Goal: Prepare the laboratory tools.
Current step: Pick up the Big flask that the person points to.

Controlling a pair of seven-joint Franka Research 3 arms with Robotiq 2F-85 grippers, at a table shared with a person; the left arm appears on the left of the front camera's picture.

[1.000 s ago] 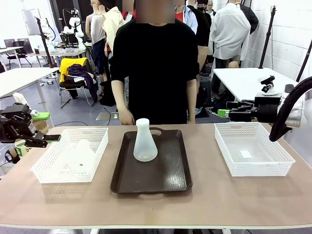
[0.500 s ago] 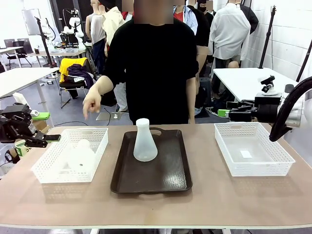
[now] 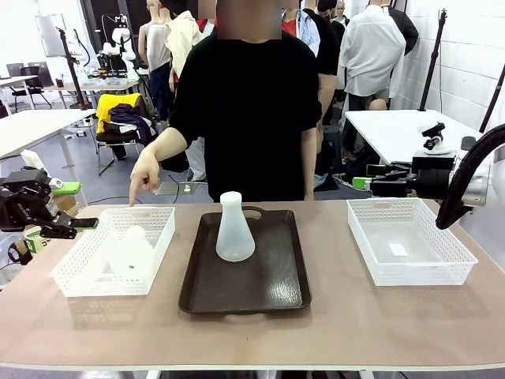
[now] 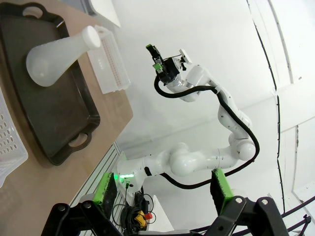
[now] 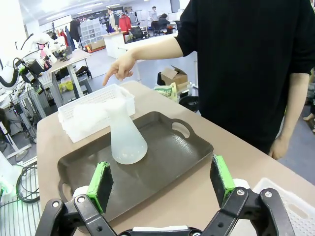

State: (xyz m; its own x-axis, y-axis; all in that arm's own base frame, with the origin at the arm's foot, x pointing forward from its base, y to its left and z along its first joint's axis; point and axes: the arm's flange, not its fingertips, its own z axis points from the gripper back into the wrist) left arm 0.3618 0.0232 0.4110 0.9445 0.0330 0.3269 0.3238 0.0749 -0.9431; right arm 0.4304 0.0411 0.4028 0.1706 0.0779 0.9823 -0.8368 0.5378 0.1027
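One frosted-white conical flask (image 3: 235, 229) stands upright on the dark brown tray (image 3: 276, 276) at mid-table. It also appears in the right wrist view (image 5: 125, 136) and the left wrist view (image 4: 54, 55). A second flask (image 3: 130, 253) sits inside the left white basket (image 3: 75, 276). The person's hand (image 3: 144, 178) points a finger down at that basket's far rim. My left gripper (image 3: 47, 221) hovers off the table's left edge, open and empty (image 4: 162, 196). My right gripper (image 5: 160, 182) is open and empty, held above the table's right side, facing the tray.
An empty white mesh basket (image 3: 410, 272) stands at the right of the table. The right arm's dark cabled forearm (image 3: 473, 170) curves in behind it. The person stands at the far edge behind the tray (image 5: 172, 147).
The person's hand has lifted from the table's far edge, swung left, and now points down at the left basket. Both arms and the flasks have stayed put.
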